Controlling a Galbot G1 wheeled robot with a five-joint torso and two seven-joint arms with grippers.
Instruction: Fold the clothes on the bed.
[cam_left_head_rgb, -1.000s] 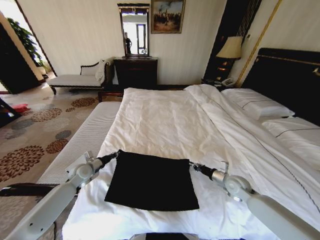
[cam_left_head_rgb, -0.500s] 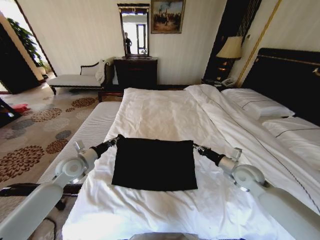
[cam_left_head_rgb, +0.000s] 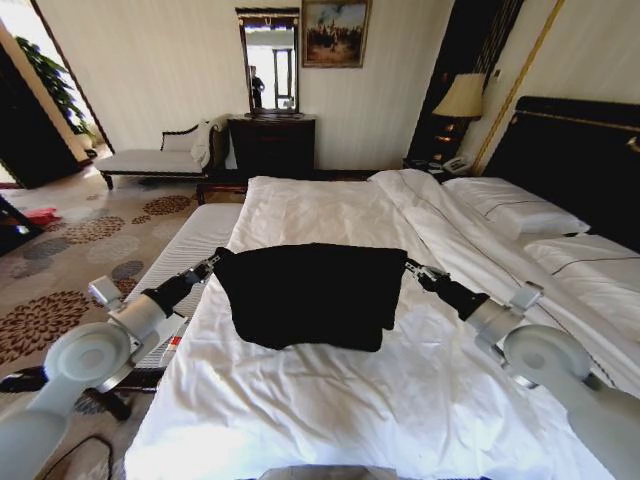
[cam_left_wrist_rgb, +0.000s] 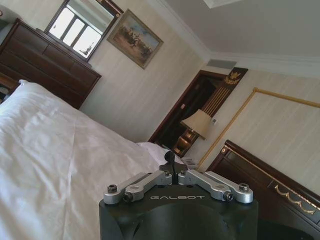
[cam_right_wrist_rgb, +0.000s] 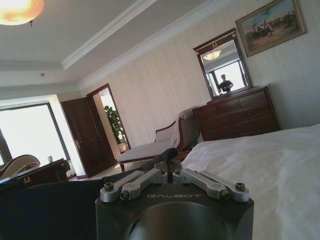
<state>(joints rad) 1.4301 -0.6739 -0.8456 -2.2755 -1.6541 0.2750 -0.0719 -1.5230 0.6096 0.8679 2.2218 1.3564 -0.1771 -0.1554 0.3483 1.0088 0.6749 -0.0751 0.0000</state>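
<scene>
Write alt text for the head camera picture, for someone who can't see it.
Two robot arms hold a black T-shirt lifted above a white bed, the left claw pinching its left edge and the right claw its right edge. Behind are pillows, a dark headboard, a lamp, a dresser with mirror, and a chaise.

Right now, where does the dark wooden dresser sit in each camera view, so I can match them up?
Head view: dresser against the far wall, past the T-shirt held between left gripper and right gripper.
Left wrist view: dresser beyond the bed, under the mirror.
Right wrist view: dresser beyond the bed, beside the chaise.
Shared landmark: the framed painting beside the mirror.
</scene>
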